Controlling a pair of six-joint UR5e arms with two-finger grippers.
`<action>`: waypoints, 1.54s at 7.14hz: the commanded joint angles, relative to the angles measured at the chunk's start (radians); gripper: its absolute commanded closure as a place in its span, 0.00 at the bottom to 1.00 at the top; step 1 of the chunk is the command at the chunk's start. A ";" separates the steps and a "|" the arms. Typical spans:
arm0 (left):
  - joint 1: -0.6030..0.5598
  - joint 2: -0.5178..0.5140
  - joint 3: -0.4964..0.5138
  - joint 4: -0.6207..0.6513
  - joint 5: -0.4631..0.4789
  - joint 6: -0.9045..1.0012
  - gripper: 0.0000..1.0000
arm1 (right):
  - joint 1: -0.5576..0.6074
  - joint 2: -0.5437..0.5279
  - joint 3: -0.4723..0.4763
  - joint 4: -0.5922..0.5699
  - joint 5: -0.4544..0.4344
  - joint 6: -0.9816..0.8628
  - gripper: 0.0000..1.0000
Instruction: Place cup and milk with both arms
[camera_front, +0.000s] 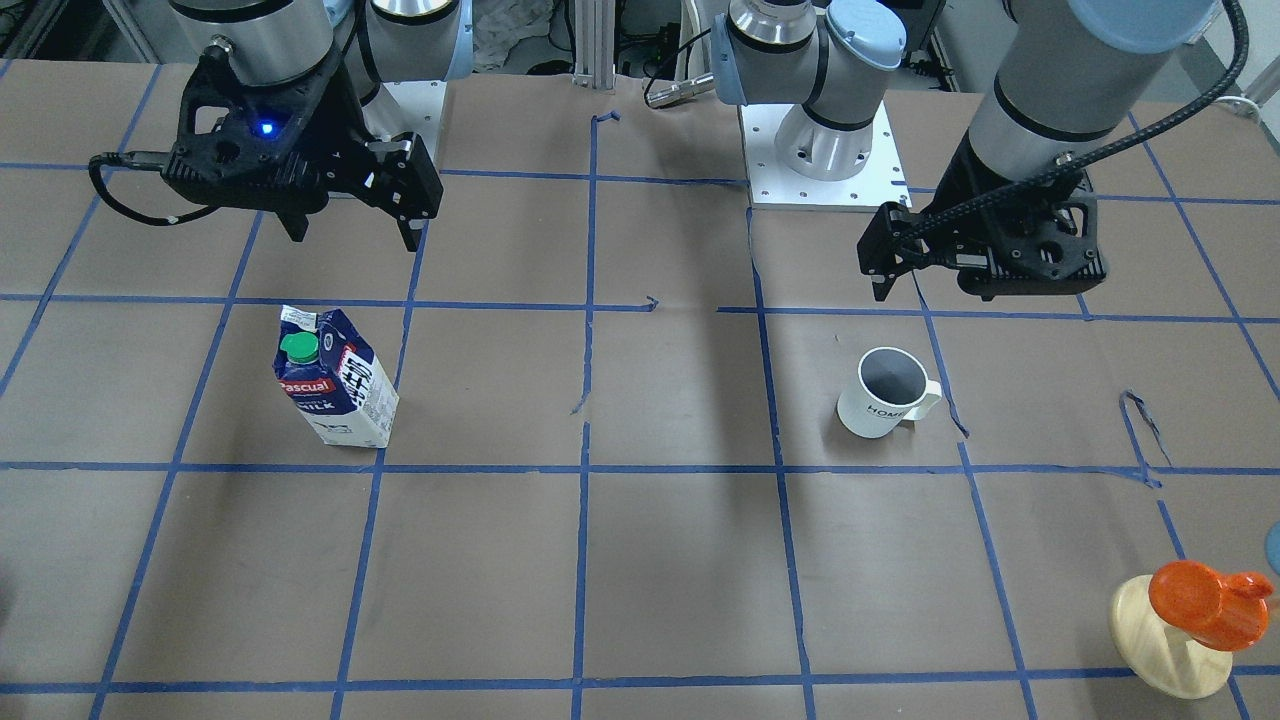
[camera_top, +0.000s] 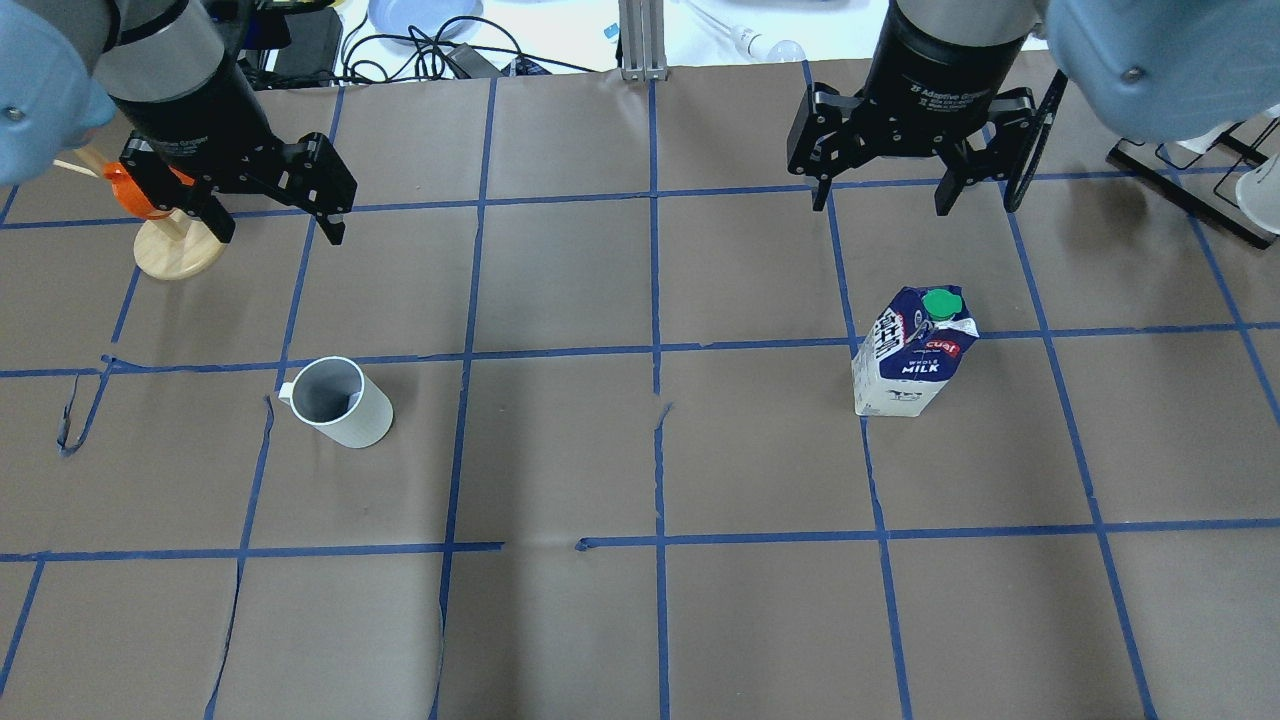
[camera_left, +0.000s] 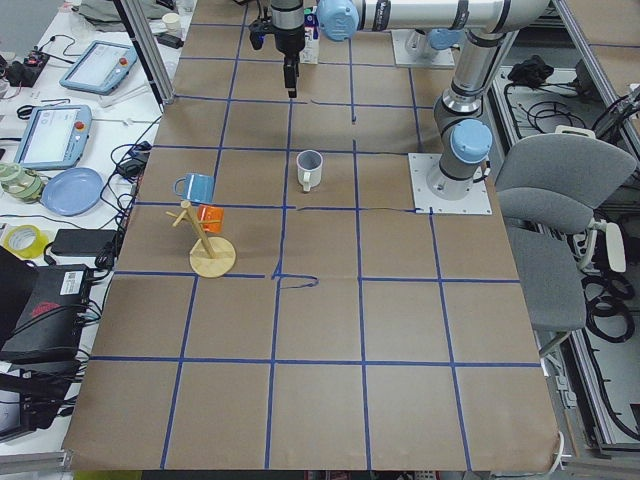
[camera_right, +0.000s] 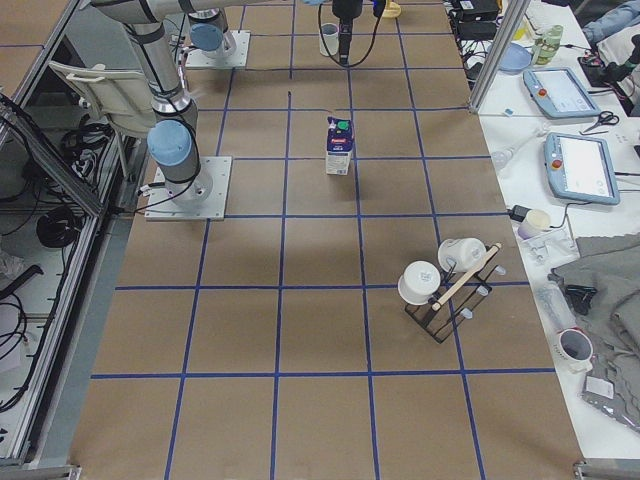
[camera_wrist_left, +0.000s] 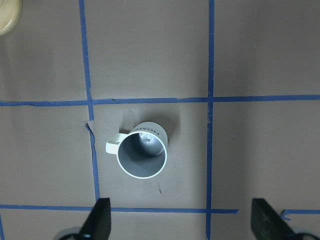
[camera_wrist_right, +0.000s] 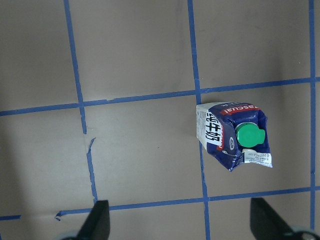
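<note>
The white cup (camera_front: 885, 395) stands upright on the brown table, its handle to the side; it also shows in the overhead view (camera_top: 340, 400) and the left wrist view (camera_wrist_left: 142, 155). My left gripper (camera_front: 935, 290) (camera_top: 275, 225) hangs open and empty well above the cup, not touching it. The blue and white milk carton (camera_front: 335, 380) (camera_top: 912, 355) with its green cap stands upright; the right wrist view (camera_wrist_right: 232, 135) shows it from above. My right gripper (camera_front: 355, 235) (camera_top: 882, 200) hangs open and empty above it, apart from it.
A wooden mug tree with an orange mug (camera_front: 1200, 610) (camera_top: 170, 240) stands near the table edge on my left side. A black rack with white mugs (camera_right: 445, 285) stands on my right side. Blue tape lines grid the table. The arms' white base plates (camera_front: 825, 160) sit at the robot's edge.
</note>
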 joint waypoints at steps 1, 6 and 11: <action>0.000 -0.005 0.000 0.002 -0.005 -0.007 0.00 | 0.001 0.000 0.000 0.000 0.000 0.000 0.00; 0.007 -0.011 0.000 0.017 -0.003 -0.100 0.00 | 0.000 -0.002 0.000 0.000 0.000 -0.005 0.00; 0.104 -0.017 -0.033 0.016 -0.016 -0.191 0.00 | 0.000 -0.002 0.000 0.001 0.000 -0.005 0.00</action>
